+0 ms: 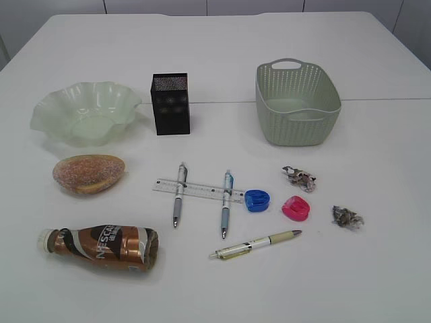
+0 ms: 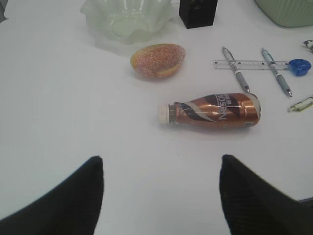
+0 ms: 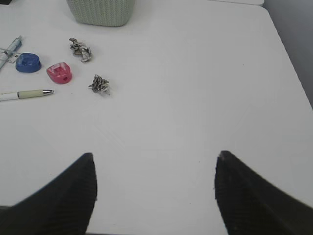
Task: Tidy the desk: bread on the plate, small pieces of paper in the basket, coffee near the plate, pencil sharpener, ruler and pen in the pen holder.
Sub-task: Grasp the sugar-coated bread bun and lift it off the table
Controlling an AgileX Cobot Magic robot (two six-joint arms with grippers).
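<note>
Wrist views crop both arms' fingers (image 2: 63, 200) (image 3: 58, 196), spread wide, tips only.

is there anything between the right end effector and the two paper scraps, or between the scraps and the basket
Nothing visible. Bare table lies between the open right end effector and the nearer paper scrap. The farther scrap has a clear path to the basket. The pink sharpener sits left of both, off the line.
</note>
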